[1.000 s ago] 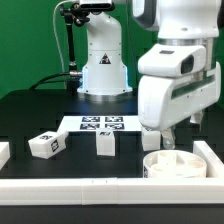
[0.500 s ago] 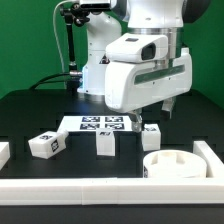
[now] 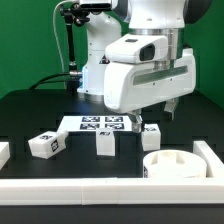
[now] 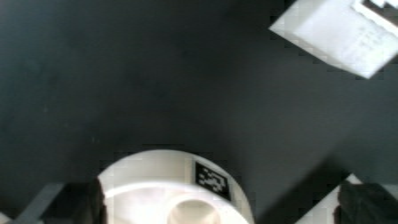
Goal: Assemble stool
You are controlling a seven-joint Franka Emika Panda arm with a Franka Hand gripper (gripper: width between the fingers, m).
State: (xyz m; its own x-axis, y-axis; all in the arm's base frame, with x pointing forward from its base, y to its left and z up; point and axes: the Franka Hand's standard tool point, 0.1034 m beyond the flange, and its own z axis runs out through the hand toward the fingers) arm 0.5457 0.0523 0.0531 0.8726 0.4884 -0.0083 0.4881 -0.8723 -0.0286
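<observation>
My gripper (image 3: 152,121) hangs low over a small white stool leg (image 3: 151,135) that stands just behind the round ring-shaped seat (image 3: 170,164). In the wrist view the gripper (image 4: 210,206) is open: its dark fingers (image 4: 54,205) stand well apart, with gaps showing. Two more tagged legs (image 3: 45,143) (image 3: 105,143) lie on the black table toward the exterior view's left. One leg shows in the wrist view (image 4: 338,35).
The marker board (image 3: 100,123) lies flat behind the legs, in front of the arm's base (image 3: 105,75). White border rails run along the front (image 3: 100,186) and the exterior view's right side (image 3: 212,152). A black stand (image 3: 70,45) rises at the back.
A second ago the wrist hung over the seat. It has since swung back toward the exterior view's left, over the leg behind the seat. Over the last half second it barely moved.
</observation>
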